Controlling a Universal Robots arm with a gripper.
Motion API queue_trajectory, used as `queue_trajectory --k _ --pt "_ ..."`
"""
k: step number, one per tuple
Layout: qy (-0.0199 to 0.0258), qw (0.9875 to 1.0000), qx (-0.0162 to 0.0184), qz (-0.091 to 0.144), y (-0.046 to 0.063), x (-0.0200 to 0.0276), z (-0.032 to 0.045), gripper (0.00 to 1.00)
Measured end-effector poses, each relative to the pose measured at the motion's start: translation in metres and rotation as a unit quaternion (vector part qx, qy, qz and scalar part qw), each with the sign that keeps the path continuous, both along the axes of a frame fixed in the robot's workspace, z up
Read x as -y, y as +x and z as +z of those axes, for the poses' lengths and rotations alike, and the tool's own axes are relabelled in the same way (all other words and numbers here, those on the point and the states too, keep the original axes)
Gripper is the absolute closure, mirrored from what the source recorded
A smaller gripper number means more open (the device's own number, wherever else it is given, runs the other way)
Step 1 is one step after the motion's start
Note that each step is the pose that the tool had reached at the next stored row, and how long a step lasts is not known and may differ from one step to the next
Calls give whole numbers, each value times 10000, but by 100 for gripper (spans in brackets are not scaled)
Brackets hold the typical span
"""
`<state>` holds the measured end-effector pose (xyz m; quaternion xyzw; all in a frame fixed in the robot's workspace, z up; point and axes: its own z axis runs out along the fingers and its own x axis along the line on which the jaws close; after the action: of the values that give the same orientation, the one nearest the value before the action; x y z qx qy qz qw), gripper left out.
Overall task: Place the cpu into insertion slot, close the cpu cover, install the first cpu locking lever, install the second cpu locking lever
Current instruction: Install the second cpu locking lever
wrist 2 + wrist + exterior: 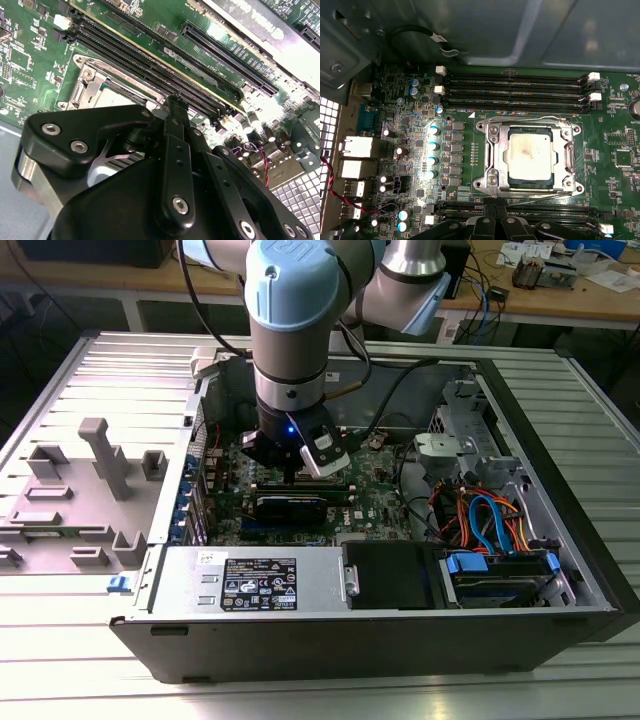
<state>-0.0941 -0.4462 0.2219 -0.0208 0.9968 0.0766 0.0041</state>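
- Workshop setting: ribbed metal bench carrying an open computer case, with cluttered wooden desks behind.
- Grey plastic fixture lies on the bench at the exterior view's left, well apart from the work.
- Arm reaches down into the case; gripper hangs low over the motherboard, near the memory slots.
- In the first wrist view the cpu lies flat in the socket, silver top showing a faint smudge.
- cpu cover looks folded down around the chip, framing it on all sides.
- Thin wire locking levers run along the socket edges; can't tell whether they are hooked under their catches.
- Jaws: fingers look drawn close together with nothing between them, tips just beside the socket edge.
- Step in hand, as a judgement: chip placed, cover down, work is at the lever stage.
- Next move calls for a fine, low push on a thin springy wire, pressing it down and sideways under its hook without scraping the board.
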Motion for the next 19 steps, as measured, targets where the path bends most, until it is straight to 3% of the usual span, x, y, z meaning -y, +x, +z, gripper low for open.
queue_trajectory --k 19 --pt "29 10000 -3 0 -13 0 -19 89"
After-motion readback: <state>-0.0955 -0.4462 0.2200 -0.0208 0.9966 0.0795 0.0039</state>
